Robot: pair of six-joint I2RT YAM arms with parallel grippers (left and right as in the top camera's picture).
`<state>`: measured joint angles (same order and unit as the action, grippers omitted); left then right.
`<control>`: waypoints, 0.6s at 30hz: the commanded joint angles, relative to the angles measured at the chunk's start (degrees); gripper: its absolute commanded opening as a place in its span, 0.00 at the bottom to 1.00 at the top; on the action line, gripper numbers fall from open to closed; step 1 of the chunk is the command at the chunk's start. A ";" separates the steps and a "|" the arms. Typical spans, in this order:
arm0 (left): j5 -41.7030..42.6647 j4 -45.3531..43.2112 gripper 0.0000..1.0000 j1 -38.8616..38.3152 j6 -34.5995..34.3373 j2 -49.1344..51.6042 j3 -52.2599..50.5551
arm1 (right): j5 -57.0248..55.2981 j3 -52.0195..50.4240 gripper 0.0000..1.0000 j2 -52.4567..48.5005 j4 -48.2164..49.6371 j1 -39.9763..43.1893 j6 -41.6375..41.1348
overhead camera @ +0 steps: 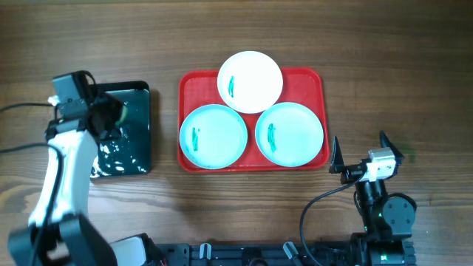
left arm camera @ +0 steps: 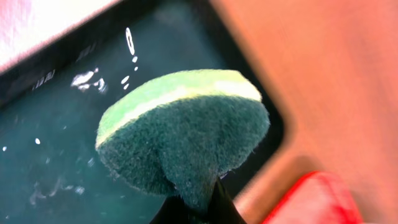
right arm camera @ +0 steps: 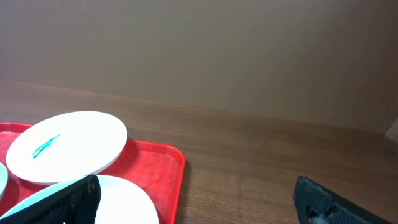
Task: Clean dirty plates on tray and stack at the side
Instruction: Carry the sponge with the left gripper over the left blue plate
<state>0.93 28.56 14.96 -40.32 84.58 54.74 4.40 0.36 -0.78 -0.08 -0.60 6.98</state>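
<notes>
Your three plates all lie on the red tray (overhead camera: 198,85), which sits in the upper middle of the overhead frame. The white plate (overhead camera: 250,81) is at the tray's top edge, reaching out past the rim, and its lower edge meets the two below it. The left turquoise plate (overhead camera: 213,136) and the right turquoise plate (overhead camera: 290,134) lie side by side along the tray's lower half, nearly touching each other. Each plate carries a short green smear (overhead camera: 231,86), left of centre on all three. In the right wrist view you see the white plate at the lower left, its near edge seeming to ride above the tray floor, though you cannot tell how far it overlaps its neighbours. Left of the red tray, with a strip of bare bench (overhead camera: 332,44) between them, is the glossy black tray (overhead camera: 137,140). Your left tool (overhead camera: 111,118) is over that black tray's upper part, clenched on a sponge (left arm camera: 186,130). The left wrist view shows its dark green scouring face toward the camera and a yellow-green layer behind, pinched at the bottom between the dark fingers. Your right tool (overhead camera: 360,148) is at the lower right of the overhead frame, just off the red tray's lower right corner, its fingers spread wide and grasping nothing.
</notes>
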 commanded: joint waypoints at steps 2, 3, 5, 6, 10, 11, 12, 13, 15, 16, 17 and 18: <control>-0.11 2.36 0.04 0.07 1.46 2.80 -0.55 | -0.79 -0.04 1.00 0.35 0.11 -0.24 0.46; 0.44 4.35 0.04 0.02 2.64 -0.46 1.01 | -0.79 -0.04 1.00 0.35 0.11 -0.24 0.46; 5.97 7.82 0.04 -0.11 2.67 -6.91 3.43 | -0.79 -0.04 1.00 0.35 0.11 -0.24 0.46; 9.25 8.44 0.04 -0.11 2.67 -9.60 3.85 | -0.79 -0.04 1.00 0.35 0.11 -0.24 0.46; 24.81 12.35 0.04 -2.45 4.35 -19.96 3.78 | -0.79 -0.04 1.00 0.35 0.11 -0.24 0.46; 26.62 14.62 0.04 -5.11 6.71 -21.00 3.65 | -0.79 -0.04 1.00 0.35 0.11 -0.24 0.48; 26.69 16.98 0.04 -8.57 9.75 -21.00 3.48 | -0.79 -0.04 1.00 0.35 0.11 -0.24 0.46; 26.69 18.25 0.04 -11.85 12.70 -20.35 2.91 | -0.79 -0.04 1.00 0.35 0.11 -0.24 0.46; 26.69 18.84 0.04 -19.12 14.23 -18.21 0.83 | -0.79 -0.04 1.00 0.35 0.11 -0.24 0.46; 26.67 18.64 0.04 -21.86 14.23 -16.90 0.09 | -0.79 -0.04 1.00 0.35 0.11 -0.24 0.46; 26.47 18.16 0.04 -25.14 14.23 -15.02 -0.59 | -0.79 -0.04 1.00 0.35 0.11 -0.24 0.46; 23.98 16.92 0.04 -29.97 14.19 -11.45 -1.33 | -0.79 -0.04 1.00 0.35 0.11 -0.24 0.46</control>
<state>25.50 46.92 -7.42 -29.15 67.85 55.55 4.40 0.36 -0.78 -0.05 -0.60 6.98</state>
